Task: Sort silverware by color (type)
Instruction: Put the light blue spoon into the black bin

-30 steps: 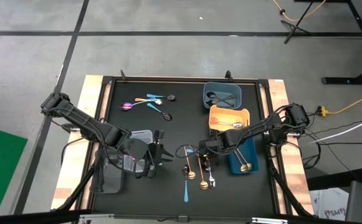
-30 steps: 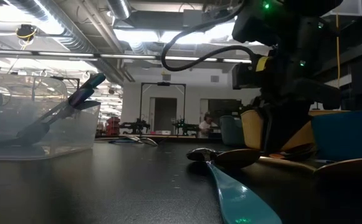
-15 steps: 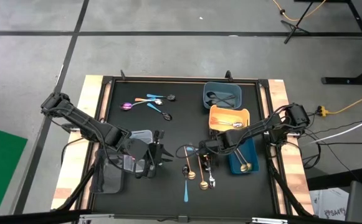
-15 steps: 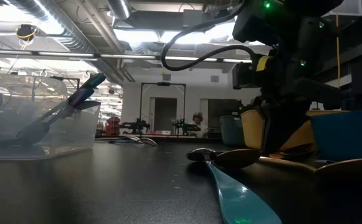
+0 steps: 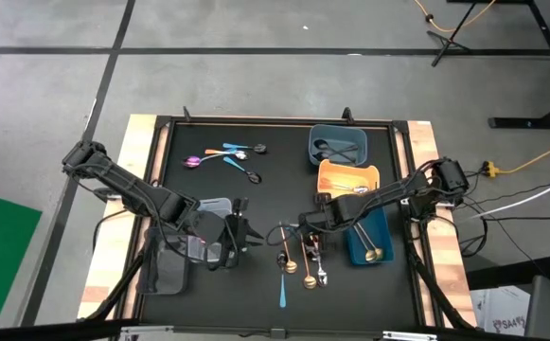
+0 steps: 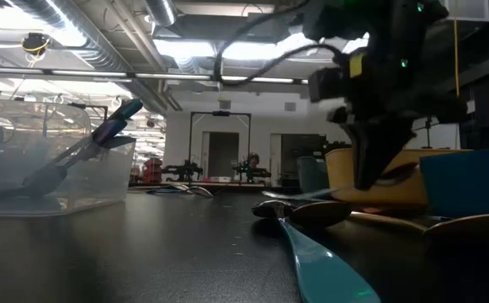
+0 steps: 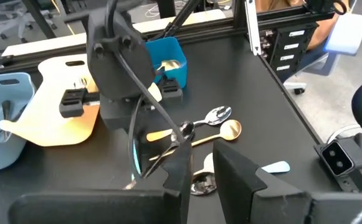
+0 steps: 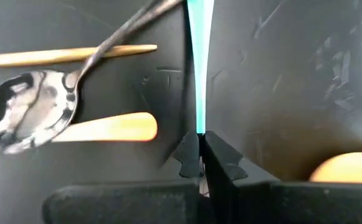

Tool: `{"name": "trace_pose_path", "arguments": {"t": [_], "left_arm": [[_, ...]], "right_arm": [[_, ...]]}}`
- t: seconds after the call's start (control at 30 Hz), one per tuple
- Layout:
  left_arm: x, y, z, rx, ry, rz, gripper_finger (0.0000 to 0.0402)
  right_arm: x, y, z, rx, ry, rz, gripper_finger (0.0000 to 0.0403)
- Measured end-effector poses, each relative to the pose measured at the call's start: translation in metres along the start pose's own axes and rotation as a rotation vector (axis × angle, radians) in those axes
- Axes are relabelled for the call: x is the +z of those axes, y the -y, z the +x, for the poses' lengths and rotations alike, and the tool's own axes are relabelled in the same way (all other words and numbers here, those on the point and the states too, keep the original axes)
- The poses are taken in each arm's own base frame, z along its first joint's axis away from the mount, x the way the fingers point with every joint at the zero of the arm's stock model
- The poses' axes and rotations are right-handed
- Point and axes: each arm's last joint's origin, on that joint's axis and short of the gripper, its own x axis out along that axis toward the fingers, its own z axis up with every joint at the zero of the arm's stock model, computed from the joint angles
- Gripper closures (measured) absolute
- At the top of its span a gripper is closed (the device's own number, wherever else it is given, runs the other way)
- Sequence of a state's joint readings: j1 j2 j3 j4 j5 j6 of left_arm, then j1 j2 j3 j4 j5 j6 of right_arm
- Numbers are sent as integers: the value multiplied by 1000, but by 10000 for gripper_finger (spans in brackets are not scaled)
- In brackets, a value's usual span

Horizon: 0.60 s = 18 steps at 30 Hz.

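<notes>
My right gripper [image 8: 199,146] [image 5: 299,225] points down at the table's middle, shut on a teal spoon [image 8: 199,68]. Around it lie copper [image 5: 282,258], gold [image 5: 308,275], silver [image 5: 321,276] and black [image 5: 305,248] spoons. Another teal spoon [image 5: 281,292] lies flat toward the near edge. More spoons [image 5: 227,156] lie at the far left. My left gripper [image 5: 244,233] [image 7: 202,171] hovers beside the clear tray [image 5: 214,210], its fingers a little apart with nothing between them. My right gripper pinches the thin end of the teal spoon's handle [image 8: 198,124] between its two fingertips. The fingers come from above, pointing down, and the handle runs straight away from them. Its other end lies outside the wrist view, so I cannot tell whether it is on the table.
A grey-blue tray [image 5: 339,144] with dark spoons, an orange tray [image 5: 348,176] with a silver spoon and a blue tray [image 5: 369,244] with two gold spoons stand at the right. A grey tray [image 5: 168,270] sits at the near left. Bare black mat lies in the middle far part.
My right gripper has risen a little off the table, tipped and shifted slightly toward the table's left. In the low view its fingers, which stood broad at the table, now taper to one point. The left arm has stayed in place.
</notes>
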State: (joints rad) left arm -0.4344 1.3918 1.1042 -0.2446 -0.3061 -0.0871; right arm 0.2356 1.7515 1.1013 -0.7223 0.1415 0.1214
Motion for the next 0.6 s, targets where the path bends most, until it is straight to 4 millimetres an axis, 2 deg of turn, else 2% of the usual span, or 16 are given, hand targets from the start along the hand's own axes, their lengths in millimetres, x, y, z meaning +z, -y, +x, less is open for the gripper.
{"name": "trace_pose_path", "arguments": {"t": [0.2,0.43,0.6], "left_arm": [[0,0,0,21,1,-21,343],[-1,-6,-1,201,31,-242,343],[-1,-7,-1,214,50,-394,343]], "right_arm": [[11,2,-19,-13,-10,-105,402],[27,4,-41,-44,40,-234,402],[38,3,-54,-80,94,-352,402]]}}
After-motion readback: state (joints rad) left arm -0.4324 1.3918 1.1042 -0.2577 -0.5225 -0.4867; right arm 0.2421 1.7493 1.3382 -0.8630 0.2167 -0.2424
